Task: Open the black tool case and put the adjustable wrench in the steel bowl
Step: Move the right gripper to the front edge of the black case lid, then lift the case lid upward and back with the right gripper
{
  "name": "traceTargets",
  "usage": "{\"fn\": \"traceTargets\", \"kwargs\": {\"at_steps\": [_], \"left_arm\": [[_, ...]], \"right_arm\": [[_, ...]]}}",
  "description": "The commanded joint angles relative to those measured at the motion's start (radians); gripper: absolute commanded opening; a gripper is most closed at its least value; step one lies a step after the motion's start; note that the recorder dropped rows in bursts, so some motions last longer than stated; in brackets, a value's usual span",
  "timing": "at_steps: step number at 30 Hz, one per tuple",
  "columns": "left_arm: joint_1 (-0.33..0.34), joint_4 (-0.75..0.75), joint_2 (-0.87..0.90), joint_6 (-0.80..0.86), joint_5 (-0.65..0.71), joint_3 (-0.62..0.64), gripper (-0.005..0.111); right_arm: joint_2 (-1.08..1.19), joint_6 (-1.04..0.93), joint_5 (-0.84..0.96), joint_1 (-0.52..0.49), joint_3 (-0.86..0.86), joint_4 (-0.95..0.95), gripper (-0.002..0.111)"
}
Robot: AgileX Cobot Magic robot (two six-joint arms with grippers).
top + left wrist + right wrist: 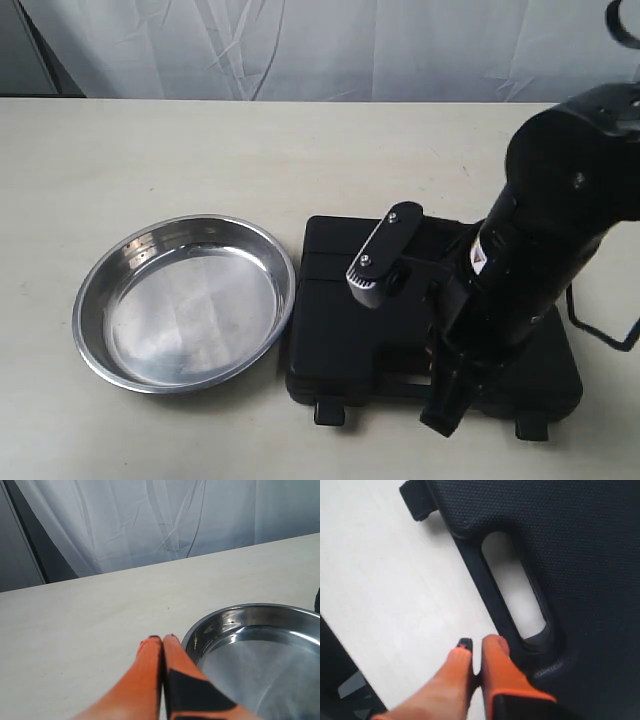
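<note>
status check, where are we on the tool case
left gripper shut, empty, by steel bowl rim. right gripper slightly open at handle of black tool case. case closed, adjustable wrench not in sight. bowl empty, nothing seen in the way.

My right arm [545, 230] fills the right of the exterior frame, a thick matte black housing with a small red-and-white label [480, 257]. At mid-frame I see a grey bracket [385, 245] with two silver screws [393, 213], and a black cable [600, 335] loops at far right. The left end effector [162, 639] and right end effector [477, 645] have orange fingers [150, 680] with black patches.
</note>
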Motion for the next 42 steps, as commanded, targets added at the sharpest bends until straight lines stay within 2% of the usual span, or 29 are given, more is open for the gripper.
{"fn": "traceTargets", "kwargs": {"at_steps": [1,2,3,7,15,17,20,21,35,42], "left_arm": [[-0.002,-0.004,0.004,-0.005,0.002,0.001,0.0],[-0.002,-0.004,0.004,-0.005,0.002,0.001,0.0],[-0.002,-0.004,0.004,-0.005,0.002,0.001,0.0],[-0.002,-0.004,0.004,-0.005,0.002,0.001,0.0],[-0.002,-0.004,0.004,-0.005,0.002,0.001,0.0],[-0.002,-0.004,0.004,-0.005,0.002,0.001,0.0],[-0.002,-0.004,0.004,-0.005,0.002,0.001,0.0],[-0.002,-0.004,0.004,-0.005,0.002,0.001,0.0],[-0.002,-0.004,0.004,-0.005,0.002,0.001,0.0],[-0.002,-0.004,0.004,-0.005,0.002,0.001,0.0]], "right_arm": [[0.072,-0.006,-0.099,0.003,0.023,0.004,0.045],[0.099,-0.006,-0.117,0.003,0.023,0.002,0.052],[0.122,-0.006,-0.125,0.003,0.023,-0.005,0.052],[0.182,-0.015,-0.131,0.003,0.023,-0.016,0.046],[0.238,-0.015,-0.197,0.003,0.023,-0.033,0.044],[0.247,-0.015,-0.195,0.003,0.023,-0.036,0.033],[0.247,-0.015,-0.187,0.003,0.021,-0.035,0.005],[0.247,-0.015,-0.176,0.003,0.019,-0.035,-0.001],[0.083,-0.015,-0.157,0.003,0.019,-0.024,0.0],[-0.014,-0.006,-0.168,0.003,0.019,-0.089,-0.001]]}}
